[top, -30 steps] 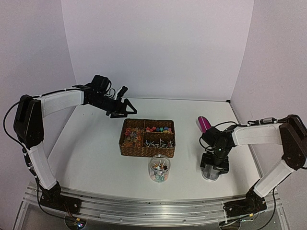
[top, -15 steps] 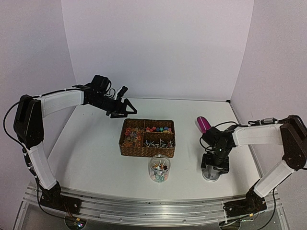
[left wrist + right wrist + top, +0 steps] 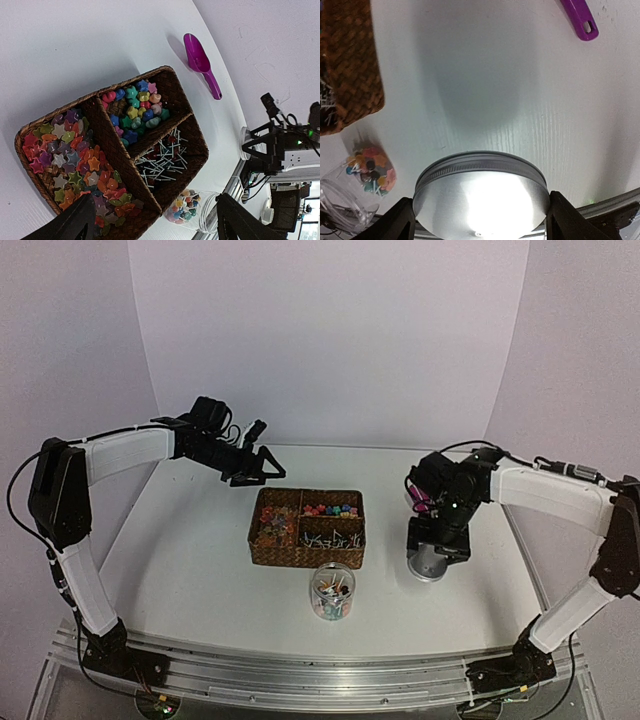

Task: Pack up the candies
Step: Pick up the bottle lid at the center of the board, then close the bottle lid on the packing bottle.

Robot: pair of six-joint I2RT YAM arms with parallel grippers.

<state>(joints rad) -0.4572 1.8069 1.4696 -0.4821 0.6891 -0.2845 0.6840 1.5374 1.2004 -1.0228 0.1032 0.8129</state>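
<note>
The candies fill a clear jar (image 3: pixel 333 592) standing in front of a brown wicker basket (image 3: pixel 307 528); the jar also shows in the left wrist view (image 3: pixel 192 205) and in the right wrist view (image 3: pixel 360 185). More candies (image 3: pixel 137 107) lie in the basket's compartments. My right gripper (image 3: pixel 435 552) is shut on a round metal lid (image 3: pixel 480 195) and holds it above the table, right of the jar. My left gripper (image 3: pixel 257 466) is open and empty, hovering behind the basket. The magenta scoop (image 3: pixel 200 62) lies behind the right arm.
The basket (image 3: pixel 107 145) has three compartments: star-shaped sweets, rounded coloured sweets and thin white sticks. The scoop's handle (image 3: pixel 580 20) shows at the top of the right wrist view. White walls enclose the table at the back and sides.
My right arm has lifted the metal lid off the table and carried it back and slightly left. The left arm has not moved.
</note>
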